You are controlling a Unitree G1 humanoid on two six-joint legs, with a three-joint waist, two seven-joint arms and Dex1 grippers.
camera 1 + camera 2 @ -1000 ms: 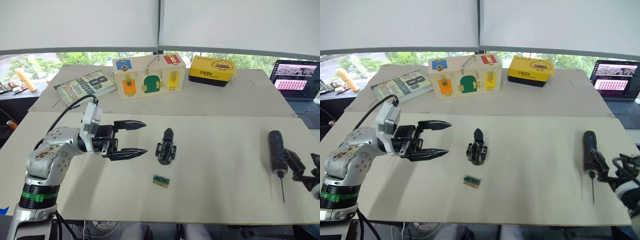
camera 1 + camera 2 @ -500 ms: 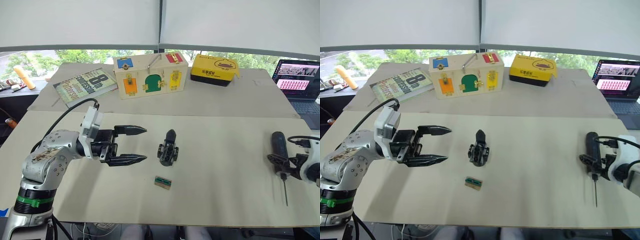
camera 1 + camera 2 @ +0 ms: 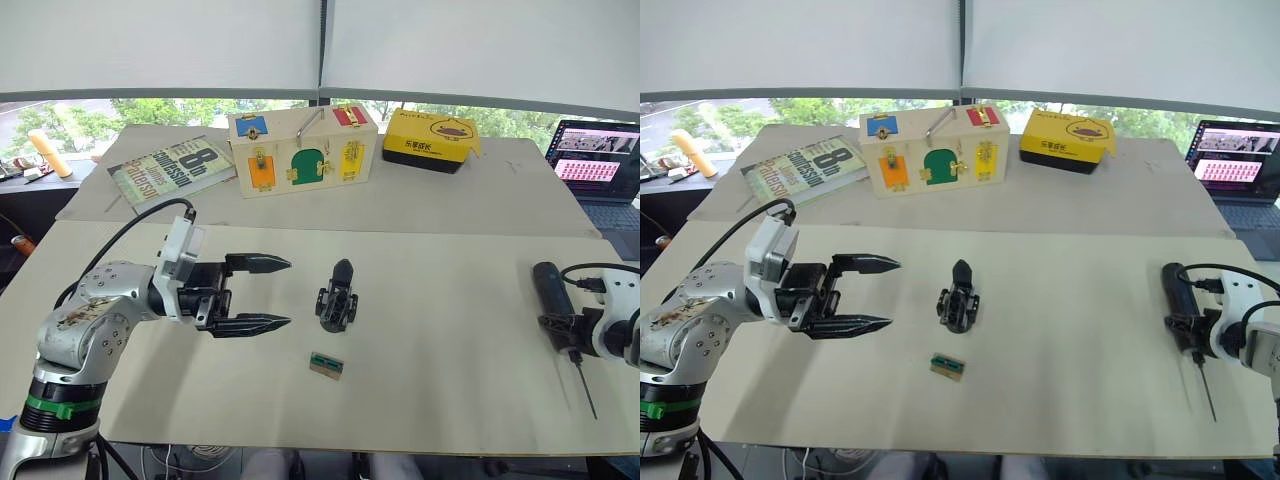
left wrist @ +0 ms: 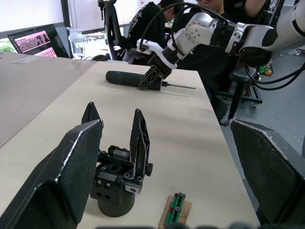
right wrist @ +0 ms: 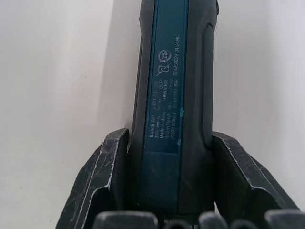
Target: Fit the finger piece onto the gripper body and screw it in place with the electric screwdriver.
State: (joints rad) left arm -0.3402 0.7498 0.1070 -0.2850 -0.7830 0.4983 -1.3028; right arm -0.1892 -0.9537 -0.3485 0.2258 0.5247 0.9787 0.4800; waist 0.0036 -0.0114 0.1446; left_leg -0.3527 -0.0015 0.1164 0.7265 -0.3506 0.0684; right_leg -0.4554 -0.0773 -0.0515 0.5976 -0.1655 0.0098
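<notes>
The right jaws (image 3: 1188,333) clench the electric screwdriver (image 5: 174,95), which lies on the worktop (image 3: 450,300). The left jaws (image 3: 262,293) are spread wide and empty, with the gripper body (image 3: 336,299) standing just ahead of their tips.

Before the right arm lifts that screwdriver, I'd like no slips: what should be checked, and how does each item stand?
1. Right gripper fingers on both sides of the screwdriver: ok.
2. Screwdriver lying flat on the table: ok.
3. Gripper body upright, clear of both arms: ok.
4. Left gripper open beside the gripper body, not touching: ok.
5. Finger piece located: cannot tell.
</notes>
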